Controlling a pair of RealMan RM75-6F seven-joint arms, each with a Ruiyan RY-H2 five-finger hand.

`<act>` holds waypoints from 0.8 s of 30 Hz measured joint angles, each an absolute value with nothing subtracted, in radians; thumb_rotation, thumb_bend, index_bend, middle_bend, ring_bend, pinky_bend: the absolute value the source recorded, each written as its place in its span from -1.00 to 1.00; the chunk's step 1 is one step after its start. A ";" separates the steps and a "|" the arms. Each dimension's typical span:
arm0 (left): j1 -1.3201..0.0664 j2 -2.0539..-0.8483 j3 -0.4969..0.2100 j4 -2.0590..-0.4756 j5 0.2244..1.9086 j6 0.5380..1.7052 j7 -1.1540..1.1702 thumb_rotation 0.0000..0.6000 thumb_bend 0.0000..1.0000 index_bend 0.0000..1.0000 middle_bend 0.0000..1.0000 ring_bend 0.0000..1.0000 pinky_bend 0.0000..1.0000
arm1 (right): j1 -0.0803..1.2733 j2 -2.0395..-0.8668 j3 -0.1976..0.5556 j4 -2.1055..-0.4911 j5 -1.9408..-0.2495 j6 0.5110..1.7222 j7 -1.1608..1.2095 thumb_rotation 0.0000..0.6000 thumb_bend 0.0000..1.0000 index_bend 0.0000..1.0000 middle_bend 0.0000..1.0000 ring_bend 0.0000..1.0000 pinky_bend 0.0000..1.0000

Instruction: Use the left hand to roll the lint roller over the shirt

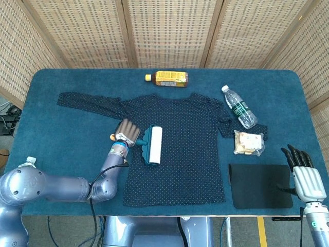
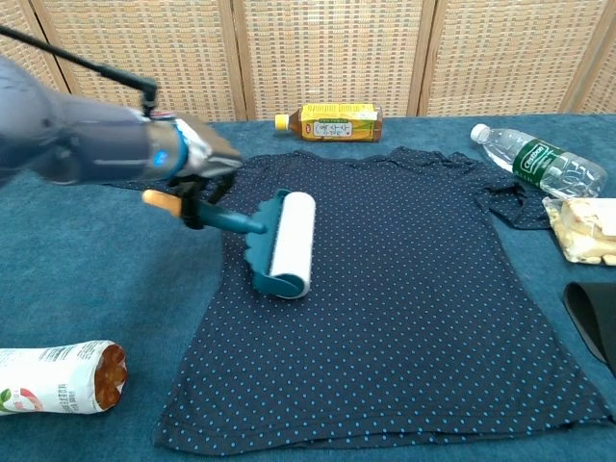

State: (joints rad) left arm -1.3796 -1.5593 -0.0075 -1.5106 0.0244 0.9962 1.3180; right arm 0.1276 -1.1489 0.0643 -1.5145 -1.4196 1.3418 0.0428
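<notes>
From the head view, the left hand (image 1: 127, 134) reaches in from the table's near left corner, fingers curled around the teal handle of the lint roller (image 1: 152, 145), whose white drum lies on the left side of the dark dotted shirt (image 1: 180, 144) spread across the table's (image 1: 72, 87) middle. The right hand (image 1: 304, 175) hovers over the near right corner, fingers apart, holding nothing. In the chest view, the left hand (image 2: 192, 166) is blurred, gripping the handle; the roller (image 2: 286, 244) rests on the shirt (image 2: 404, 308).
</notes>
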 measured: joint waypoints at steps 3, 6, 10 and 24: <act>-1.347 -1.520 0.018 -1.536 0.062 0.991 1.282 1.00 0.71 0.77 0.52 0.32 0.44 | 0.127 -1.151 0.062 -1.519 -1.423 1.345 0.034 1.00 -0.87 -1.00 -1.00 -1.00 -1.00; -1.316 -1.485 0.039 -1.550 0.099 0.982 1.245 1.00 0.71 0.77 0.52 0.32 0.44 | 0.128 -1.153 0.060 -1.522 -1.426 1.345 0.025 1.00 -0.87 -1.00 -1.00 -1.00 -1.00; -1.295 -1.466 0.053 -1.554 0.129 0.970 1.214 1.00 0.71 0.77 0.52 0.32 0.44 | 0.129 -1.157 0.054 -1.526 -1.433 1.342 0.018 1.00 -0.87 -1.00 -1.00 -1.00 -1.00; -1.371 -1.556 -0.008 -1.527 0.108 0.993 1.263 1.00 0.71 0.77 0.53 0.32 0.44 | 0.130 -1.154 0.059 -1.517 -1.421 1.335 0.044 1.00 -0.87 -1.00 -1.00 -1.00 -1.00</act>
State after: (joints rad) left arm -1.3706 -1.5562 -0.0076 -1.5269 0.1081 0.9929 1.2629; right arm 0.1299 -1.1541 0.0593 -1.5167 -1.4208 1.3351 0.0438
